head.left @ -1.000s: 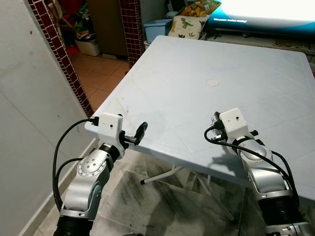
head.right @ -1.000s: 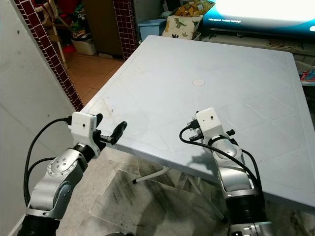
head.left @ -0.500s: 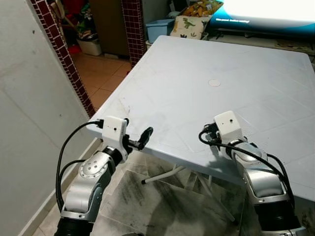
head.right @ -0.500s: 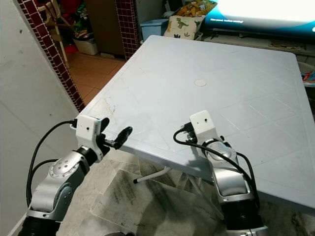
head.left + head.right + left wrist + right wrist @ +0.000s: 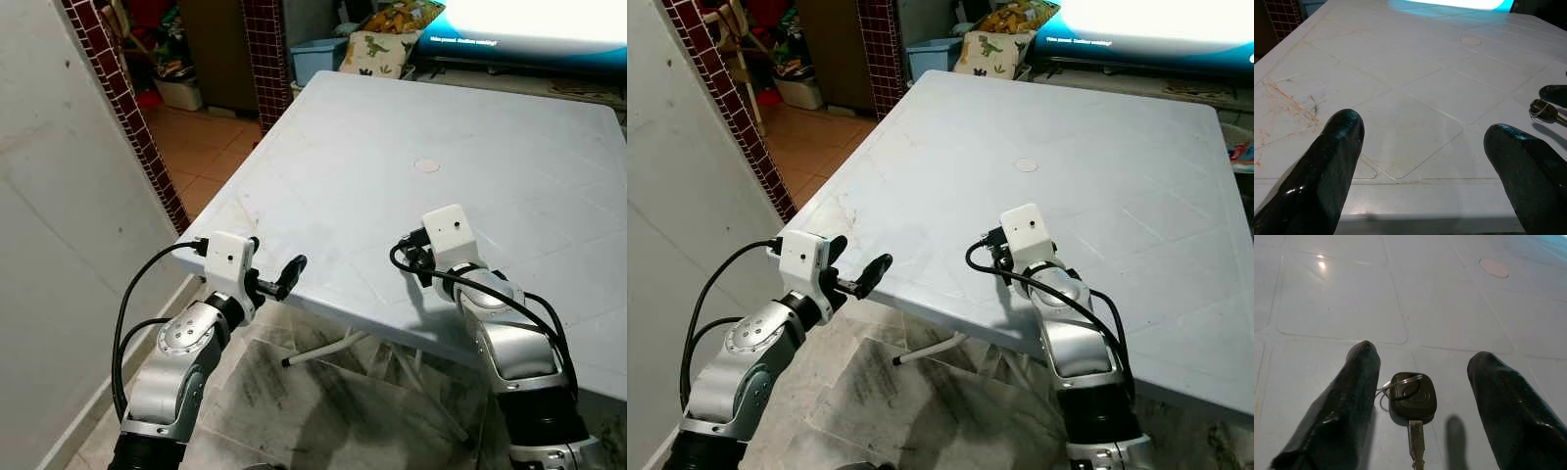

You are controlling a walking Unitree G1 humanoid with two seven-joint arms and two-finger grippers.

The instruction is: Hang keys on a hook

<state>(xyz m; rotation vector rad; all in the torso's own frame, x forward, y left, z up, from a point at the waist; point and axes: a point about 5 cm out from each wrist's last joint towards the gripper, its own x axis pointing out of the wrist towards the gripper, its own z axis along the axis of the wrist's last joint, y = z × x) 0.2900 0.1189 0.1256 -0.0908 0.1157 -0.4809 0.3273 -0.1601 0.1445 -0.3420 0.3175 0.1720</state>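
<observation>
My two silver arms carry white camera boxes, looping black cables, and glossy black fingers (image 5: 1327, 166) on each tool.

head looks down; wrists skim the table (image 5: 372, 127)

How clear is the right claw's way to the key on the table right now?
Probably clear, yes. In the right wrist view the key lies flat on the white table between the open fingers of the right claw, with nothing over it. The fingers look ready to close on it.
</observation>
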